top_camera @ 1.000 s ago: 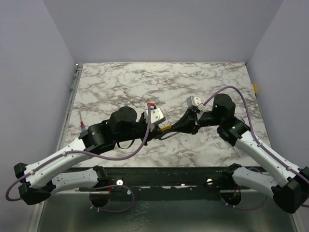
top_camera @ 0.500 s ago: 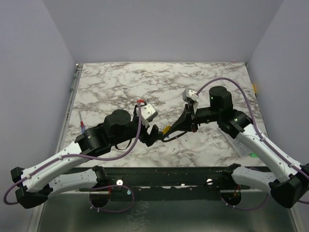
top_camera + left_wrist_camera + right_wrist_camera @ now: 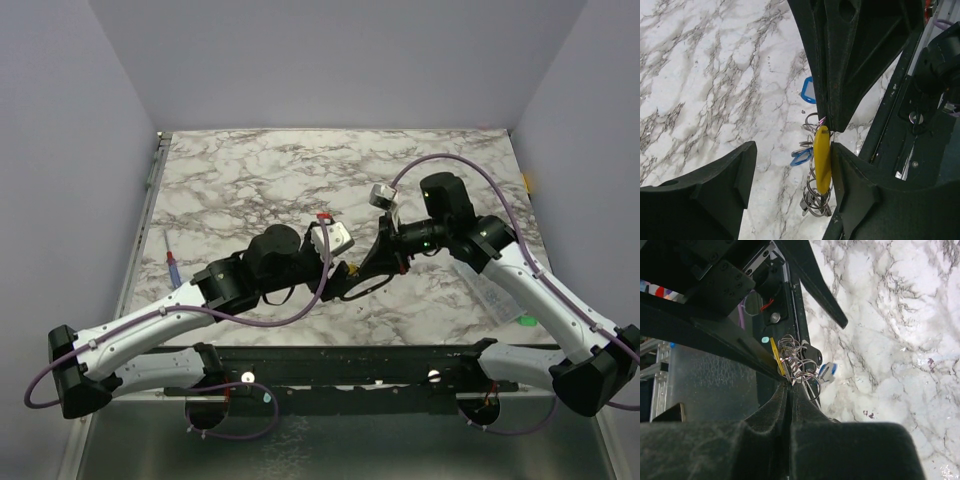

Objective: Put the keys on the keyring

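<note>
— Yellow-tagged key (image 3: 822,160): where is it?
— Hanging against the keyring (image 3: 816,204), just below the right gripper (image 3: 832,124), which is clenched on the ring.
— And the left gripper (image 3: 792,167)?
— Released, one finger on either side of the keyring.

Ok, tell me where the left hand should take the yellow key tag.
Probably pinch the yellow key tag mid-length across its flat faces, coming from its free end, where the open left hand straddles it. It hangs edge-on from rings pinched in the shut right hand, so its top is blocked.
</note>
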Controlling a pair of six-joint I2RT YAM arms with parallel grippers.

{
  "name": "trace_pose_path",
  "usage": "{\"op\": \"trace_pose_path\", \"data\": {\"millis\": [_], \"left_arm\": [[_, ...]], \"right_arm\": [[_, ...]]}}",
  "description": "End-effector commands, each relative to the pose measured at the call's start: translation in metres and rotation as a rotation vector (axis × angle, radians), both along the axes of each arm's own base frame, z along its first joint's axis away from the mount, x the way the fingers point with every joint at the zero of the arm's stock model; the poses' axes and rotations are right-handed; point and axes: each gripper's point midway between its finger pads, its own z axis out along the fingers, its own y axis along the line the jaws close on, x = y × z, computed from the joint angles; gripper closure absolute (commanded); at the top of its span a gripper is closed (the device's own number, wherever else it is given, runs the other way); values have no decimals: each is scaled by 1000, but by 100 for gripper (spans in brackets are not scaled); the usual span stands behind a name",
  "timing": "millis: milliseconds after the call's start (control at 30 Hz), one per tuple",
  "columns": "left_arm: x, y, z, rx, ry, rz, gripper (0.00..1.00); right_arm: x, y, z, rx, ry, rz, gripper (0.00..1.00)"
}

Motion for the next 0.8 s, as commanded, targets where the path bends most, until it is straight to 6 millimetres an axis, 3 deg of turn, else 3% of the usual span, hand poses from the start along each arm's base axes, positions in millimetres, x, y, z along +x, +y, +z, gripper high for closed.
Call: {"op": "trace_pose_path", "data": {"millis": [0, 367, 600, 767], "left_arm": [[0, -18, 14, -81, -54, -62, 40], [-2, -27, 9, -98, -31, -80, 99], [-1, -20, 26, -145, -23, -36, 100], [-2, -16, 26, -147, 13, -10, 100]], "right_arm": [[-4, -2, 4, -19, 29, -14, 99], [-7, -3, 8, -6, 15, -14, 99], [-4, -10, 0, -37, -4, -59, 99], [-7, -14, -1, -35, -24, -75, 96]]}}
